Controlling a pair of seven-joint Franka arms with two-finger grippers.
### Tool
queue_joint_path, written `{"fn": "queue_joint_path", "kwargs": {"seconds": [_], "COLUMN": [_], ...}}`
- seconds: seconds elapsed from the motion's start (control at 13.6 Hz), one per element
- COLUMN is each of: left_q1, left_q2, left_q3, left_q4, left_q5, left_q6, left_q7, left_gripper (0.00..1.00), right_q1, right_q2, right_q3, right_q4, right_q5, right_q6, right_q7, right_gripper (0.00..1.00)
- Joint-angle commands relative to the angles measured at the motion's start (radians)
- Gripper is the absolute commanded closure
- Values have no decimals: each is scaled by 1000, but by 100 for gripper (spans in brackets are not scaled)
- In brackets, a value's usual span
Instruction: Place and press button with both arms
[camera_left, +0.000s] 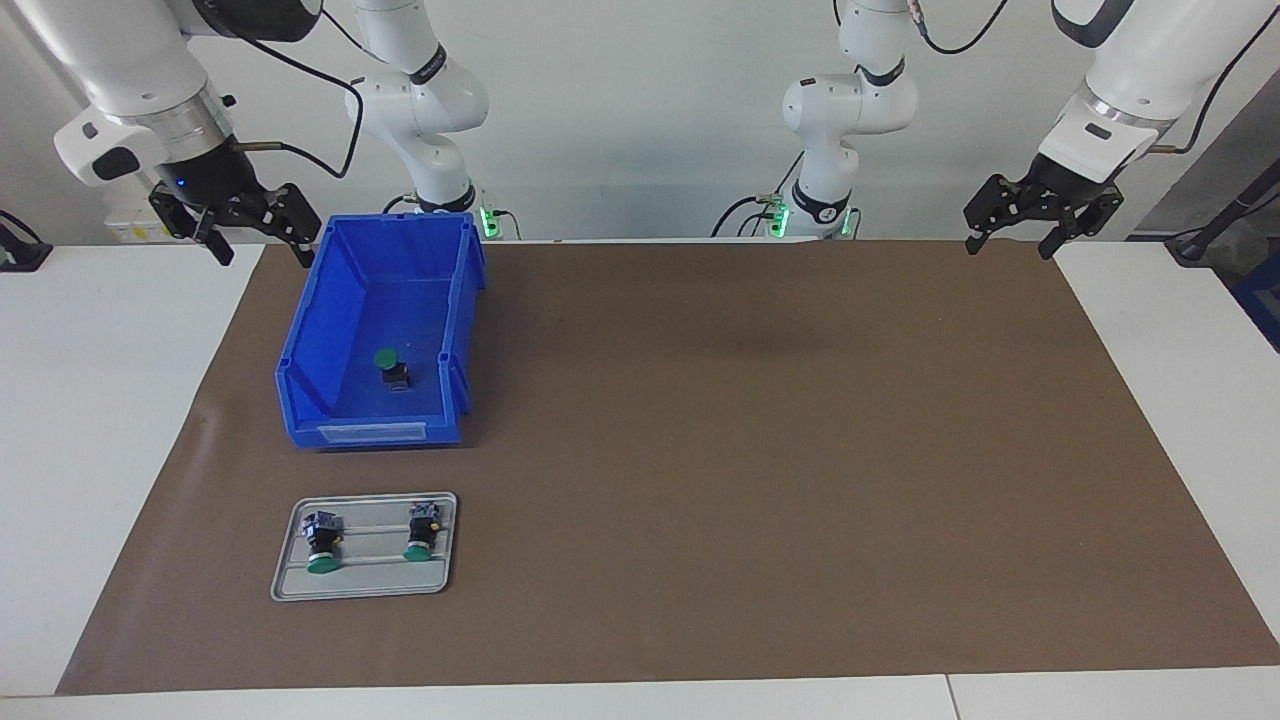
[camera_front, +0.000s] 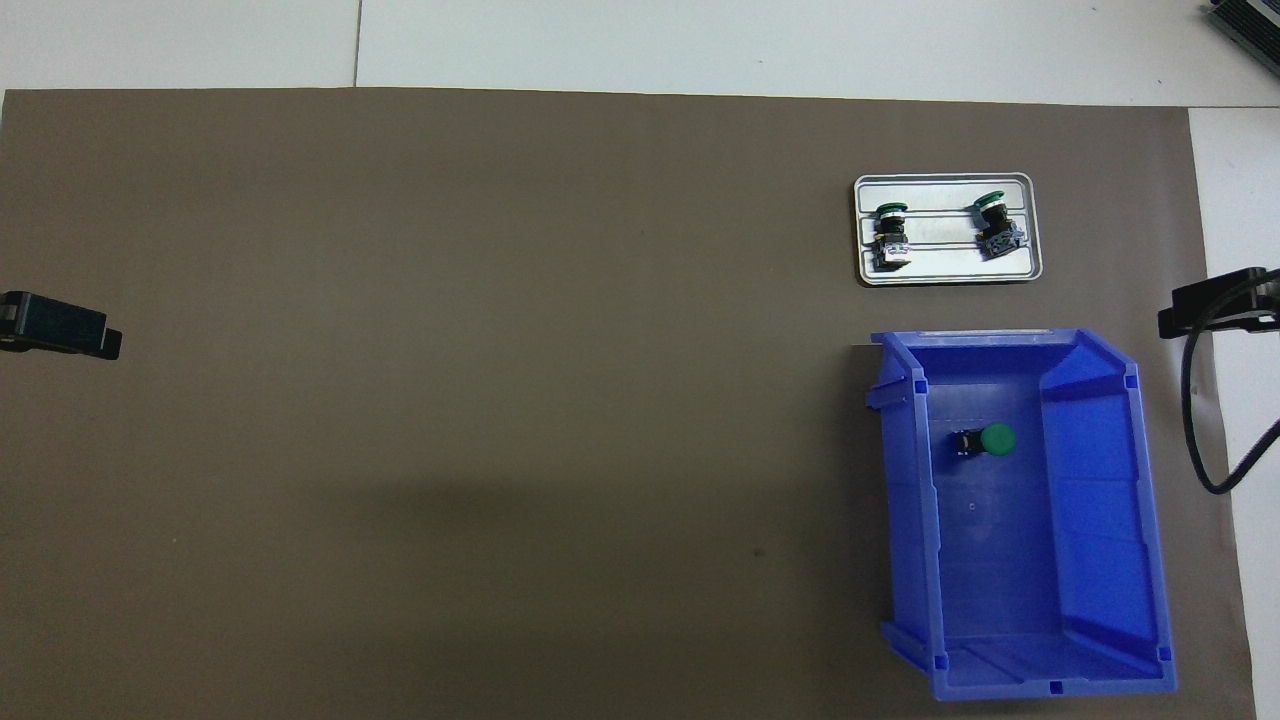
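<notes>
Toward the right arm's end of the table, a blue bin (camera_left: 375, 340) sat on the brown mat (camera_left: 750, 450), its open front facing away from the robots. One green-capped button (camera_left: 391, 369) stood on the bin floor, nearer the open front, cap up and slightly tilted. Same button in the overhead view (camera_front: 985, 440): cap pointing toward the right arm's edge of the mat.

Farther from the robots than the bin, near the mat's corner at that end, a grey metal tray (camera_left: 283, 572) lay flat. Two more buttons lay on their sides on it, well apart from each other: tray button one (camera_left: 322, 545) and tray button two (camera_left: 421, 532), green caps pointing away from the robots.

Right gripper (camera_left: 255, 238) hung raised over the mat's edge at the right arm's end, just beside the bin's front corner, jaws wide open, holding nothing. Bin button lay well below it and apart from it, no contact.

Left gripper (camera_left: 1012, 242) hung raised over the middle of the mat's edge at the left arm's end, jaws also spread, empty. All three buttons were well apart from it, across the whole mat. Left arm waited.
</notes>
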Motion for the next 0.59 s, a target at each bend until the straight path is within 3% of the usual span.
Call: {"fn": "queue_joint_path", "kwargs": {"seconds": [0.0, 0.52], "left_q1": [8, 8], "left_q2": [-27, -27], "left_q3": [-7, -7], "left_q4": [-27, -26], "left_q5": [15, 15], "left_q6": [-4, -4], "left_q7": [-11, -11], "left_gripper": [0, 0], "right_q1": [-19, -8], "right_q2": [3, -15], "right_q3": [19, 32], "right_q4": [13, -25], "right_q5": [5, 0], "right_q6": [-21, -7], "right_q7": [-13, 52], "right_gripper": [0, 0]}}
